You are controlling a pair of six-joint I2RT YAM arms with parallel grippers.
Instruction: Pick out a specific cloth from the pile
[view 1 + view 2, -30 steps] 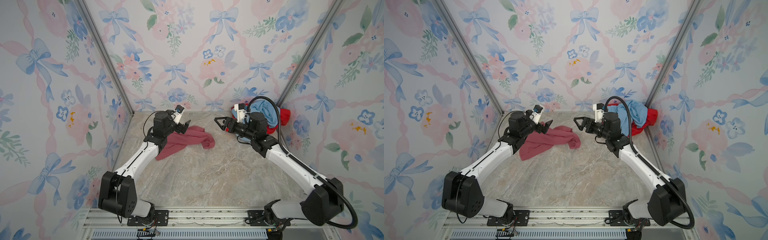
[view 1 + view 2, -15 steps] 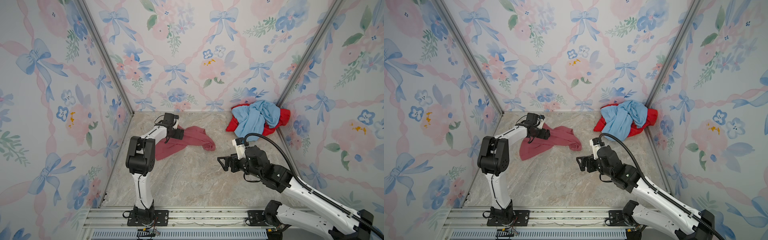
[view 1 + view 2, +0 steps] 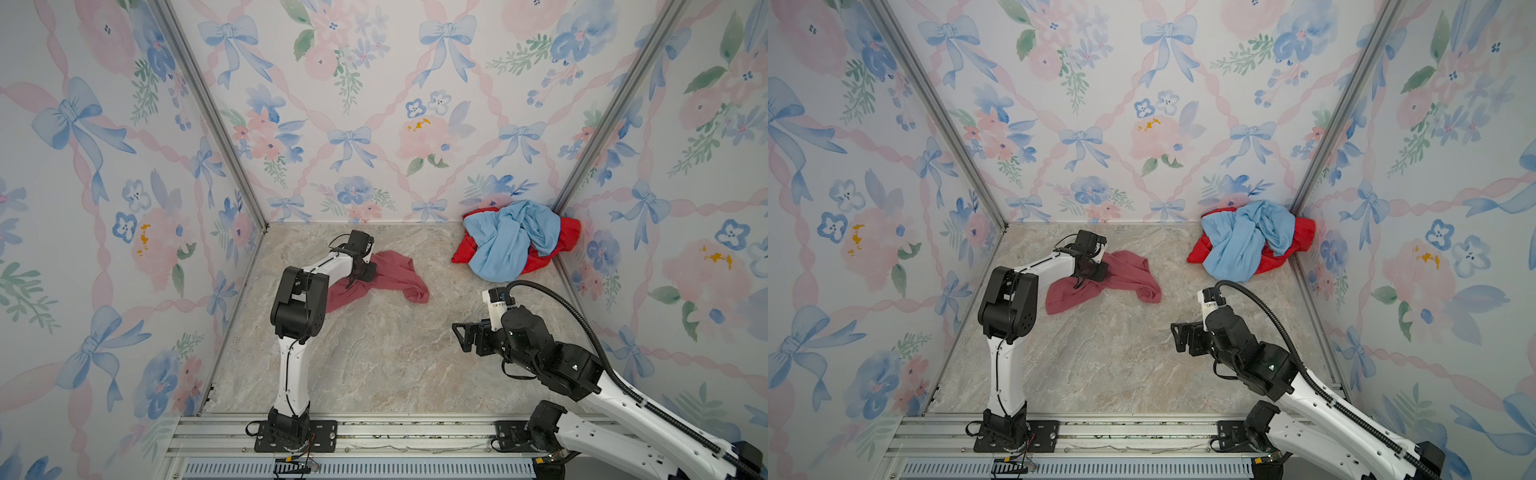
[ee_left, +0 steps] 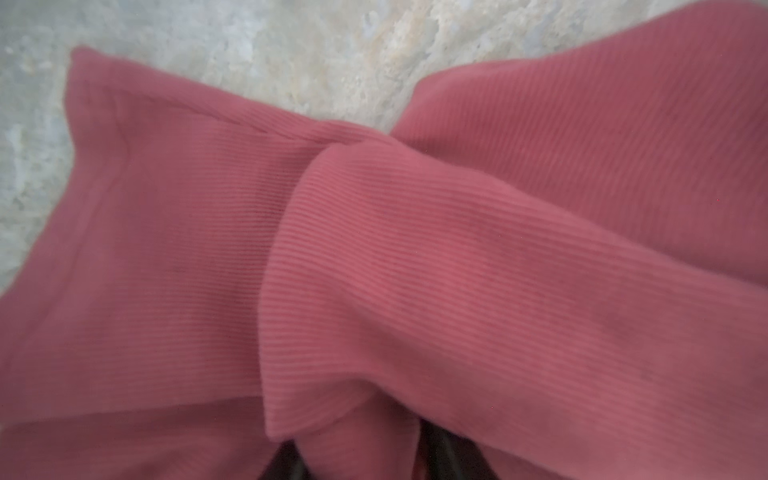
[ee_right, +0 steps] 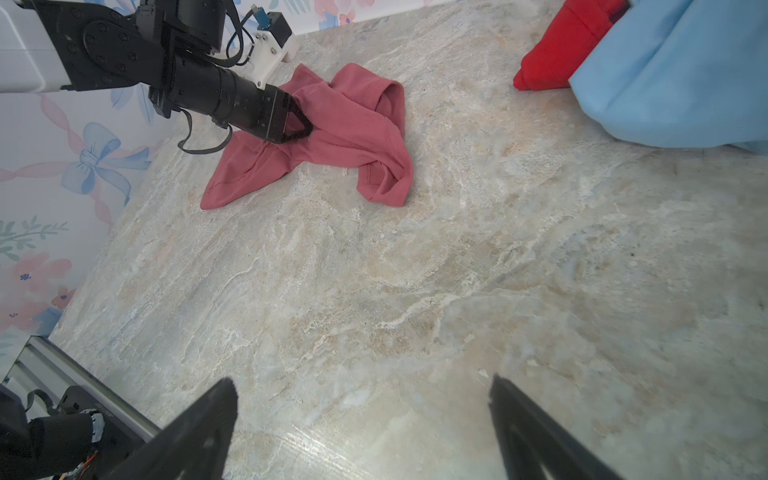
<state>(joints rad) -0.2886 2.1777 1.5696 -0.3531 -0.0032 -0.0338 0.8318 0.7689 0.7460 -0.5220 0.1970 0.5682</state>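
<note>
right gripper point(image 5: 361, 382): nearest us, its jaws are spread wide and empty over the bare table point(image 5: 374, 270), well apart from every fabric.
left gripper point(image 5: 300, 124): farther back, its tips are sunk into the maroon fabric. The jaws look pinched together on a raised fold, so we judge it to be grasping.
cloth point(image 3: 397, 279): dusty maroon-pink and rumpled, it lies alone on the table left of the middle, well apart from the heap.
pile point(image 3: 498, 253): in the far right corner, a light blue cloth point(image 3: 536, 226) is draped over a bright red cloth point(image 3: 567, 230).
risk: we think the pinch may hold only a thin ridge of knit, so a quick lift could let it slip free. The long trailing end could also drag across the table.
hidden: in the left wrist view, fabric covers the fingertips almost entirely, so we cannot tell how deep the bite goes. In both top views the arm's own wrist masks the contact, and part of the red cloth lies out of sight beneath the blue.
</note>
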